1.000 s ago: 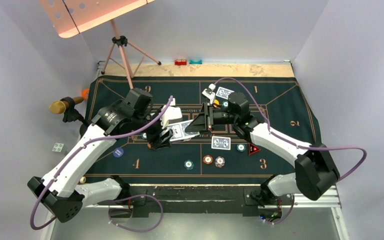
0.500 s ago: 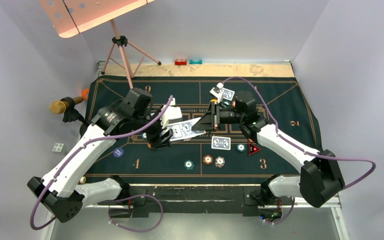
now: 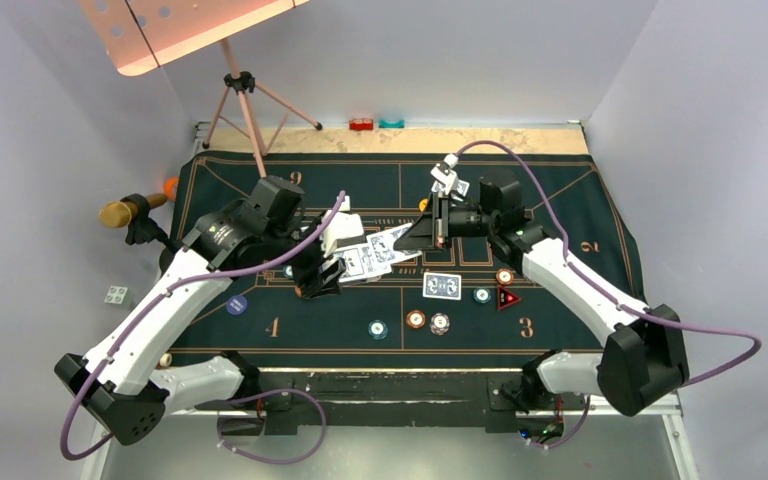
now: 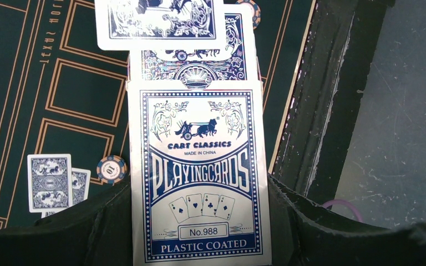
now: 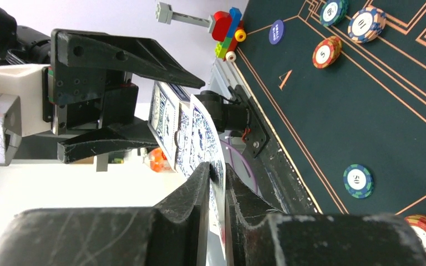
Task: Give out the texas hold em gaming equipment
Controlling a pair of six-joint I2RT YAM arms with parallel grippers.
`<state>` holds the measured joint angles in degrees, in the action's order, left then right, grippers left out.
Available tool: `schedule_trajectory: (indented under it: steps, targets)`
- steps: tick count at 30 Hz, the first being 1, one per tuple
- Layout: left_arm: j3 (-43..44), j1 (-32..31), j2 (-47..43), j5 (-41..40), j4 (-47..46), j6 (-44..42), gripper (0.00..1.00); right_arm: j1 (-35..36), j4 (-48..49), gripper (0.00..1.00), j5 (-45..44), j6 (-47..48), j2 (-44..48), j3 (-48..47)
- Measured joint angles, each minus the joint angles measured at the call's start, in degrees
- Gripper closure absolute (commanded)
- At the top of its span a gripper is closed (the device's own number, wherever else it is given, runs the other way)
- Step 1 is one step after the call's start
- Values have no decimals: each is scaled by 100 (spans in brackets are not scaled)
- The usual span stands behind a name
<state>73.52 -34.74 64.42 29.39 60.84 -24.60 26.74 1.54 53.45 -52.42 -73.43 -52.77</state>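
Note:
My left gripper (image 3: 325, 270) is shut on a blue-and-white playing-card box (image 3: 353, 262) and holds it above the mat's middle; the box fills the left wrist view (image 4: 199, 183). My right gripper (image 3: 422, 232) is shut on one card (image 3: 392, 243) that is just clear of the box's open end, seen edge-on in the right wrist view (image 5: 205, 133) and from the left wrist (image 4: 161, 22). A card (image 3: 442, 286) lies flat on the mat. More cards (image 3: 457, 186) lie behind the right wrist. Striped chips (image 3: 416, 319), a teal chip (image 3: 378, 328), a red triangle marker (image 3: 507, 298) and a blue disc (image 3: 237, 304) lie near the front.
The green gold-lined mat (image 3: 580, 200) covers the table. A tripod stand (image 3: 245, 100) stands at the far left and a microphone (image 3: 125, 211) at the left edge. Small red (image 3: 362, 124) and teal (image 3: 391, 123) blocks sit beyond the mat's far edge.
My right gripper has moved right and away from the box, drawing the pinched card clear. An orange chip now shows near the triangle. My left arm has held still.

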Motion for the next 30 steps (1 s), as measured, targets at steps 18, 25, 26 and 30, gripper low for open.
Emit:
schedule_trajectory:
  steps: [18, 25, 26, 30]
  targets:
    - [-2, 24, -133, 74, -2, 0, 100, -1364, -575, 100, -411, 319, -647, -1043]
    - [-2, 24, -140, 181, 0, 2, 100, -1755, -1248, 100, -1895, 1034, -2830, -3182]
    - [-2, 24, -149, 181, 0, 2, 100, -1812, -1298, 100, -2098, 1106, -3161, -3510]
    - [-2, 28, -227, 181, 2, 0, 100, -2100, -1462, 100, -2564, 1154, -4321, -4380]
